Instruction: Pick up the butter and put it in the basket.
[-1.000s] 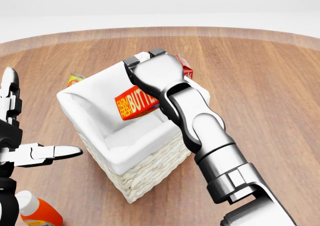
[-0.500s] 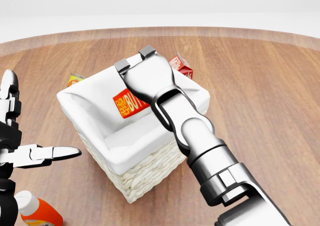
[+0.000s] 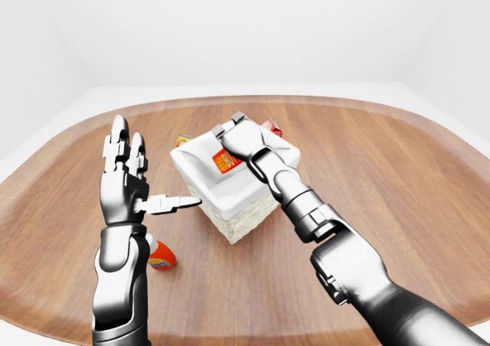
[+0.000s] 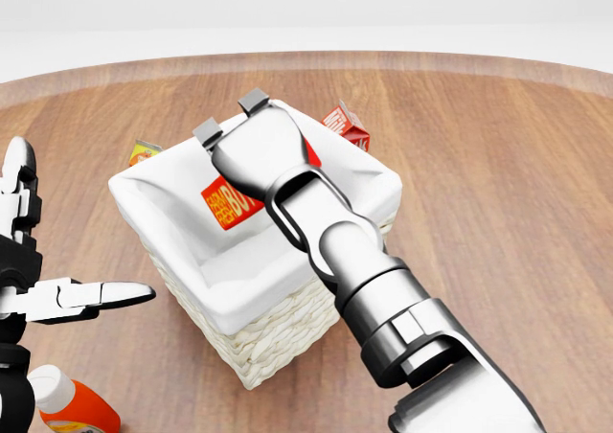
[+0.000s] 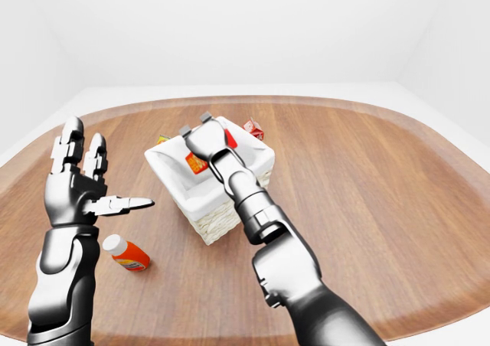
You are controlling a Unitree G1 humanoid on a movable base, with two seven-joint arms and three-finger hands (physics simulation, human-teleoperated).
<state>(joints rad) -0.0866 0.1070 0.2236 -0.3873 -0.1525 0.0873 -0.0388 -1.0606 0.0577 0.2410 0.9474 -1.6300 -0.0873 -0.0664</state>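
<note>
A round wooden table [image 4: 498, 184] is carrying a square wicker basket [image 4: 278, 342] lined with white cloth. A red carton [image 4: 345, 125] is standing at the basket's 1 o'clock, a small yellow-orange box [image 4: 144, 151] at its 10 o'clock, an orange bottle [image 5: 129, 255] at its 7 o'clock. The right hand [image 4: 251, 150] is gripping the red-orange butter [image 4: 228, 204] box over the basket's interior, covering its middle. The left hand [image 3: 129, 181] is standing open, fingers upright, thumb pointing toward the basket.

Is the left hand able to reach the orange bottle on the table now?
Probably yes. The left hand is open and empty, raised above the orange bottle, which lies on the table with nothing between them.
</note>
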